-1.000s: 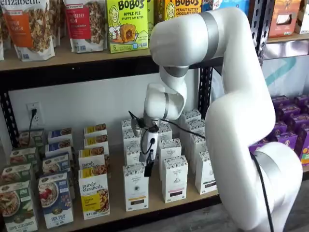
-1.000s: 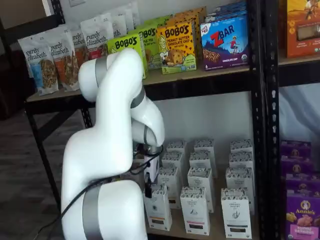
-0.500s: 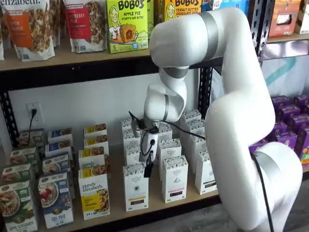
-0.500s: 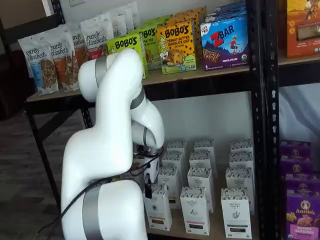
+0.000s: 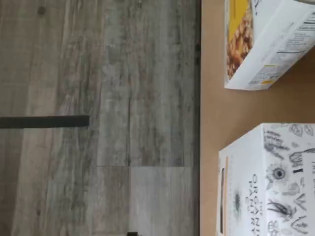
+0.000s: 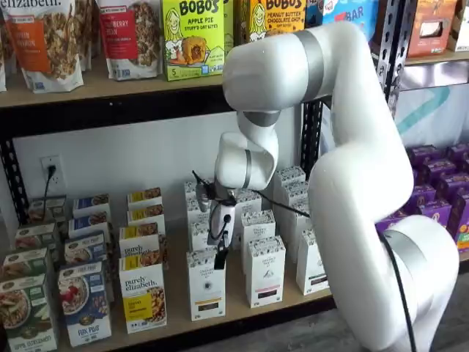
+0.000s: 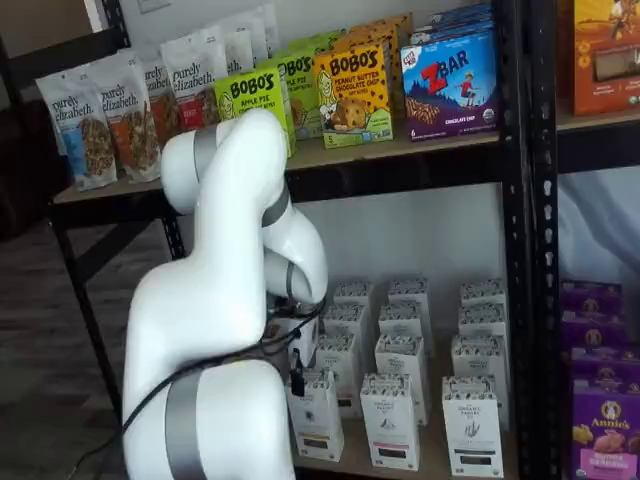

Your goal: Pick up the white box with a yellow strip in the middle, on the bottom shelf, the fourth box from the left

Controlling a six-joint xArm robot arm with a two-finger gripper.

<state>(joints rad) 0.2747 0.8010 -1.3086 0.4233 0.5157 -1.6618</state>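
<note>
The white box point(image 6: 207, 284) stands at the front of the bottom shelf point(image 6: 238, 295), with a speckled top and a dark label with an orange strip low on its front. It shows in both shelf views point(image 7: 318, 415). My gripper point(image 6: 220, 257) hangs just above the box's top, its black fingers point(image 7: 297, 382) seen side-on, so no gap can be judged. In the wrist view the box's patterned top point(image 5: 275, 182) and the orange strip on its front face show, with tan shelf board point(image 5: 210, 103) beside it.
A yellow purely elizabeth box point(image 6: 143, 295) stands left of the white box and also shows in the wrist view point(image 5: 261, 44). Similar white cartons point(image 6: 264, 271) stand to the right and behind. Purple boxes point(image 6: 440, 198) fill the far right. The upper shelf point(image 6: 110, 88) hangs overhead. Grey plank floor point(image 5: 98, 118) lies beyond the shelf edge.
The arm has swung slightly to the left and the gripper has shifted a little left, staying just above the white box's top.
</note>
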